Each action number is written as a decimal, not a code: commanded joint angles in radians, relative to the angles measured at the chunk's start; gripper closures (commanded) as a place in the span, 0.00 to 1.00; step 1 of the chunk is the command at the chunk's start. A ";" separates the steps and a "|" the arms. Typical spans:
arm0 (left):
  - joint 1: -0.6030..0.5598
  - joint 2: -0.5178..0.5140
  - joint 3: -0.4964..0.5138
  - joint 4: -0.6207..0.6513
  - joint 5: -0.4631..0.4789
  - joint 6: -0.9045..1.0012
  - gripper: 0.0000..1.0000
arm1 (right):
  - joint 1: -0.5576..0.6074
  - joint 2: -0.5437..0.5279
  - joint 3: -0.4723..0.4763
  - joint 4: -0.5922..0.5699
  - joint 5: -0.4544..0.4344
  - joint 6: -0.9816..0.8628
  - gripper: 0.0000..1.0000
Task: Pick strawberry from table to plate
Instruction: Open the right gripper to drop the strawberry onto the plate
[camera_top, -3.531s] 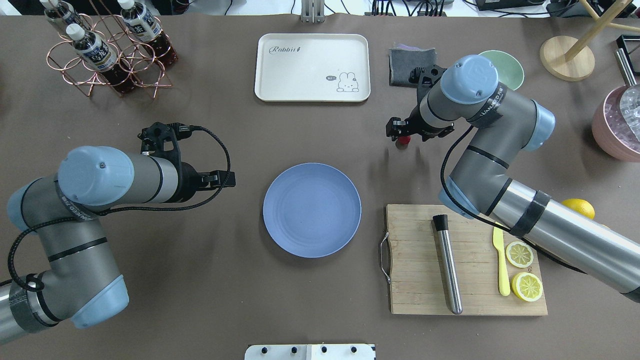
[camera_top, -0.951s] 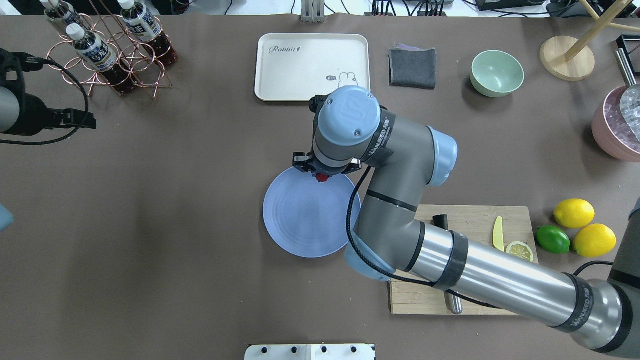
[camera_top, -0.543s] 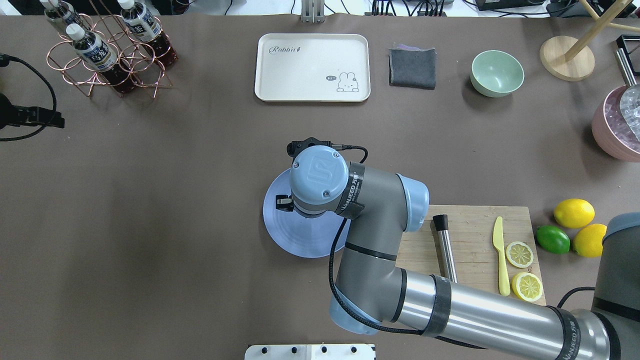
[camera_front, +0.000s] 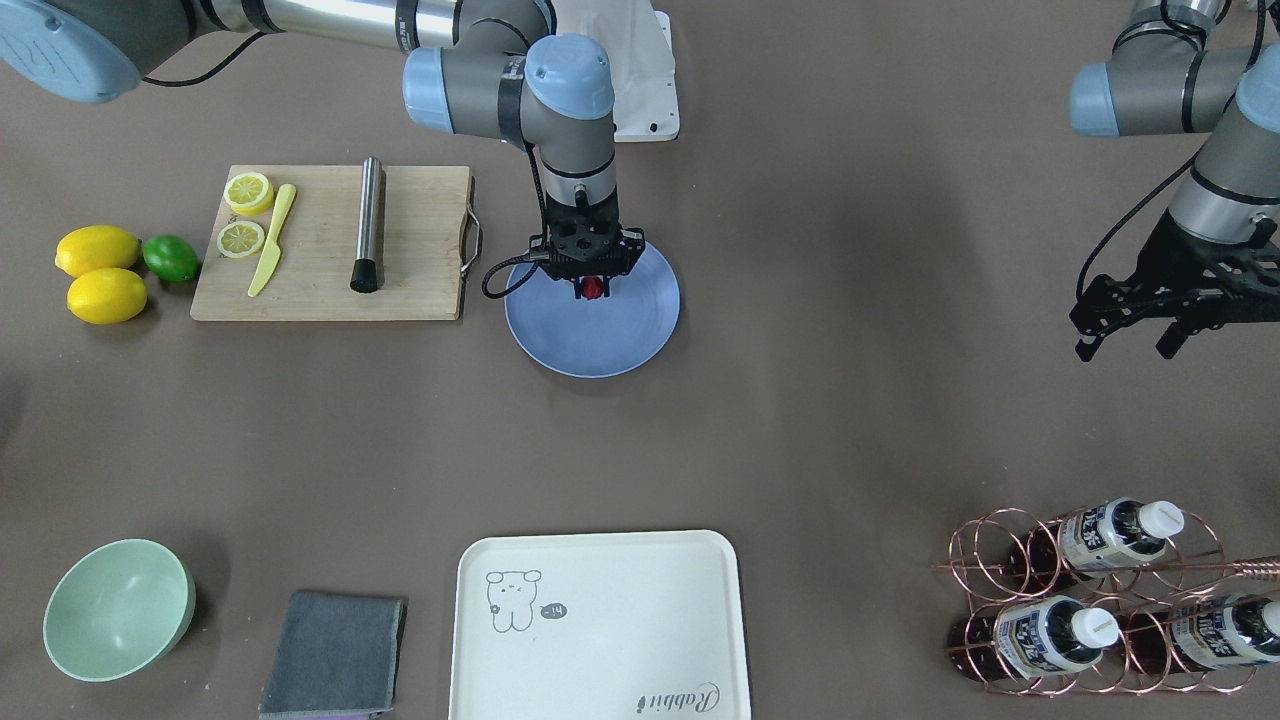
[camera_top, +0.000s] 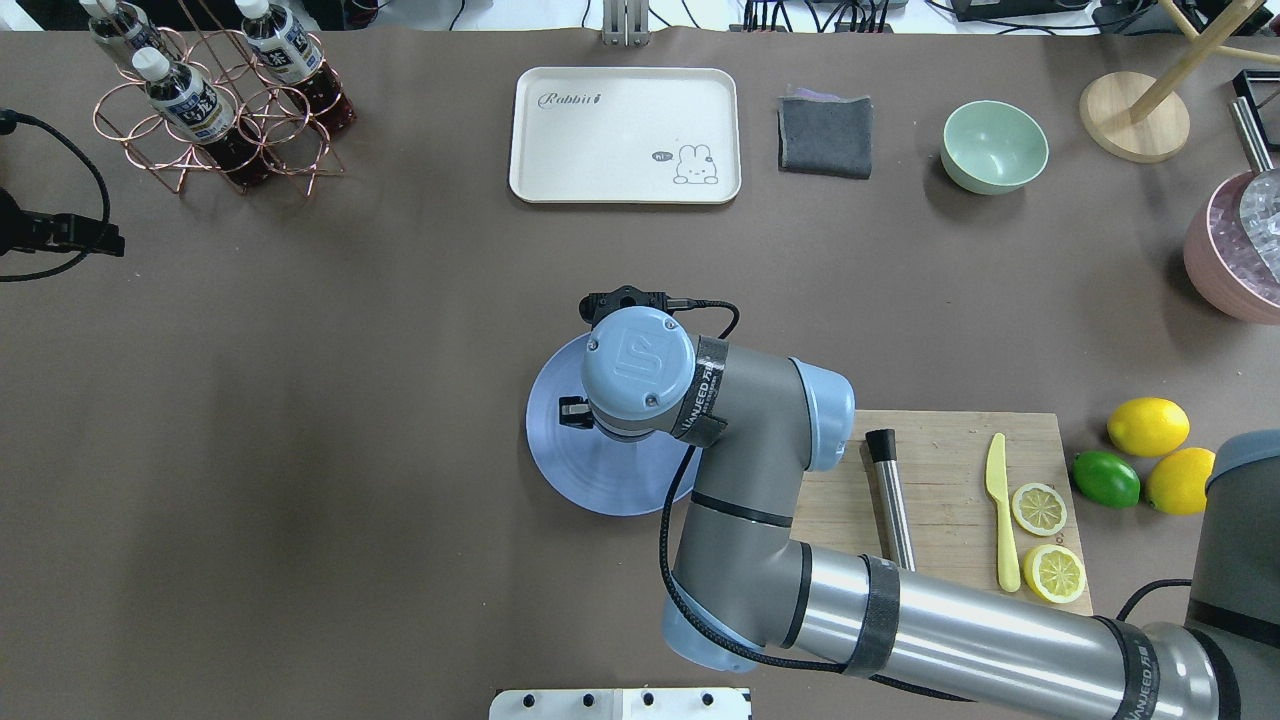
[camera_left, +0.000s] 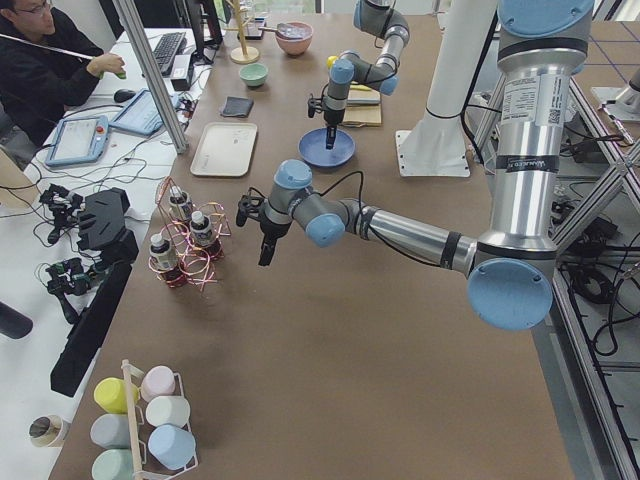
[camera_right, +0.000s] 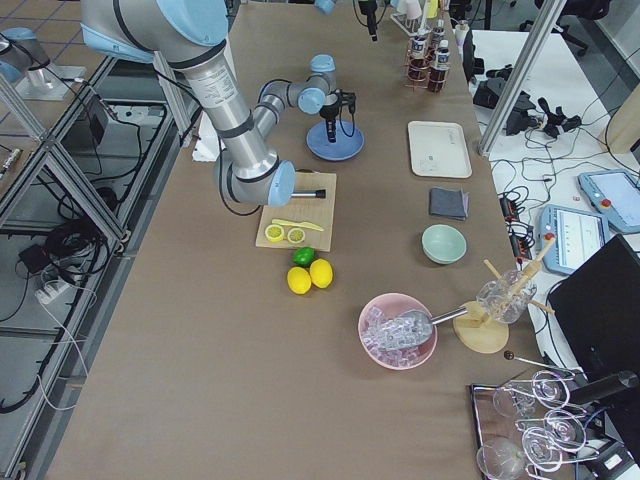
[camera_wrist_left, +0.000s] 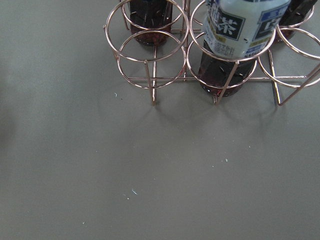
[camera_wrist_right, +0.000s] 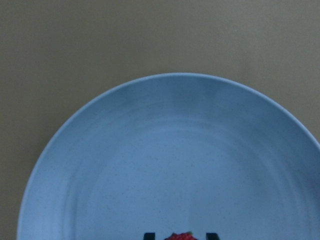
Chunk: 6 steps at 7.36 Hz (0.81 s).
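Note:
The small red strawberry is between the fingertips of my right gripper, which is opening around it just above the blue plate. The right wrist view has the berry at its bottom edge, between two dark fingertips, with the plate filling the frame beneath. From overhead, the right wrist hides the berry and covers the far part of the plate. My left gripper stands open and empty over bare table, near the bottle rack.
A cutting board with a metal muddler, a yellow knife and lemon slices lies right of the plate, with lemons and a lime beyond. A cream tray, grey cloth, green bowl and copper bottle rack line the far edge.
My right arm carried the strawberry from the table's far right to over the plate and has barely shifted in the last half second. My left arm drew back to the left, toward the bottle rack.

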 joint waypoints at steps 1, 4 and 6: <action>0.001 -0.007 0.012 -0.001 0.000 -0.001 0.02 | 0.023 0.000 0.024 -0.005 0.014 0.024 0.00; 0.001 -0.013 0.012 0.001 0.001 -0.001 0.02 | 0.187 -0.009 0.241 -0.221 0.193 0.014 0.00; -0.001 0.000 0.018 0.002 0.000 0.001 0.02 | 0.364 -0.064 0.364 -0.412 0.295 -0.104 0.00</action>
